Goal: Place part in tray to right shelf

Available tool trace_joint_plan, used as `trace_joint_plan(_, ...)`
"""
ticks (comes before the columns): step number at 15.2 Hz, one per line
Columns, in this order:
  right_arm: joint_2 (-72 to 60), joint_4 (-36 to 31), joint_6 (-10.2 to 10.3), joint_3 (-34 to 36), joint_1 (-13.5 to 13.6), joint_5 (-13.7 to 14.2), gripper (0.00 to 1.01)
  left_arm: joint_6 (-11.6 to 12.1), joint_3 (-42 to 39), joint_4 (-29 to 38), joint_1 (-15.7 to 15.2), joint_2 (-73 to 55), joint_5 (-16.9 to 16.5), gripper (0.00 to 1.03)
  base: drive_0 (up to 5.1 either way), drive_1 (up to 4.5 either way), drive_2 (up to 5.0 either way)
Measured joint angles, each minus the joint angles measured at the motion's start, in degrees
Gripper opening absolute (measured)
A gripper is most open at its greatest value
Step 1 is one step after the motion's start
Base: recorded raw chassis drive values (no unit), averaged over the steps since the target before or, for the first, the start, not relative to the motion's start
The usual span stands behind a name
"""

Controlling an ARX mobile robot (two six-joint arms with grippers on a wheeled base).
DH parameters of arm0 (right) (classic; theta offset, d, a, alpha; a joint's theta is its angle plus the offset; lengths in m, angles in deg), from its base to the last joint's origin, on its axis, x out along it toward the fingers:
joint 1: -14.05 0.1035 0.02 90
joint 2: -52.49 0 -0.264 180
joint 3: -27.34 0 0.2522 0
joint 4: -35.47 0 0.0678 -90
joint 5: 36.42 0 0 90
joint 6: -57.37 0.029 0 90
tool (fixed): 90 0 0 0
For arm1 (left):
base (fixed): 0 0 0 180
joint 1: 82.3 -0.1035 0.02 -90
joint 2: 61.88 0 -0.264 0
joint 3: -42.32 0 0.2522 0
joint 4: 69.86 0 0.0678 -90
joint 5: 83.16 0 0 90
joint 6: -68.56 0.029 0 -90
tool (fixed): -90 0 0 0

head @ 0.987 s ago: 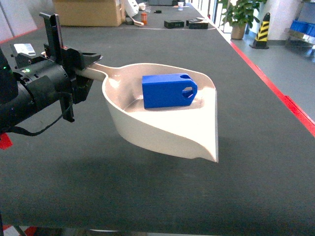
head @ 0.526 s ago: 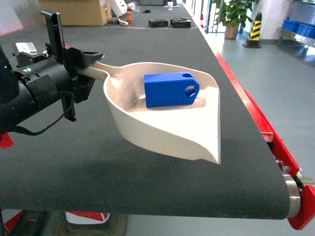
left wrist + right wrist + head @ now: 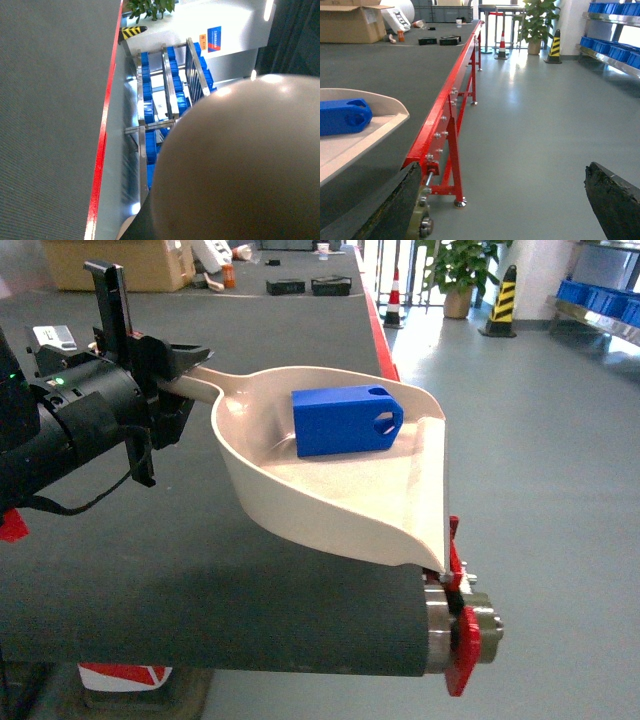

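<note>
My left gripper is clenched on the handle of the tray, holding it above the dark conveyor belt. The part lies inside the tray, toward its 12 o'clock wall, round hole facing 3 o'clock. The right shelf with blue crates stands well apart at 2 o'clock. My right gripper hangs released over grey floor.
</note>
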Motion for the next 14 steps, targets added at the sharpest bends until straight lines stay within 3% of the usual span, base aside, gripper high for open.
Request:
trace_joint_plan(9,0.0,0.1,0.0,0.0,0.0,0.0,0.98,0.0,0.0,0.0,0.0,0.1,0.1,0.14,4.5,-3.87,-0.7)
trace_joint_plan(14,0.0,0.1,0.0,0.0,0.0,0.0,0.98,0.0,0.0,-0.2,0.0,0.2,0.1,0.14,5.0,-2.62,-2.2)
